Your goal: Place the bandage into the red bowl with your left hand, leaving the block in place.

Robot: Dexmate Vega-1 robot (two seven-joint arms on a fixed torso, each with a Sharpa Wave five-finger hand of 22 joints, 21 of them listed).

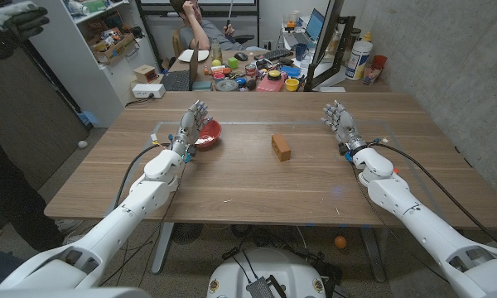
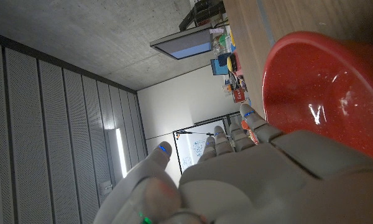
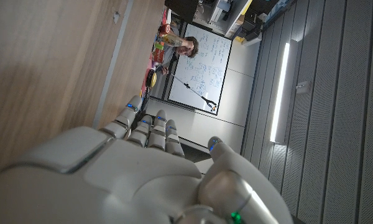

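left hand (image 1: 190,128) standing just beside the red bowl (image 1: 208,134) at the table's (image 1: 248,186) left, fingers (image 1: 198,111) loosely apart and holding nothing, bandage not made out inside the bowl, brown block (image 1: 282,147) mid-table, right hand (image 1: 341,122) well apart, fingers spread, empty

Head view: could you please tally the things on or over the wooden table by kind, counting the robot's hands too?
red bowl: 1
brown block: 1
robot hands: 2, left hand and right hand
Total: 4

Head camera overlooks the table (image 1: 257,190); wrist cameras sit close behind each hand.
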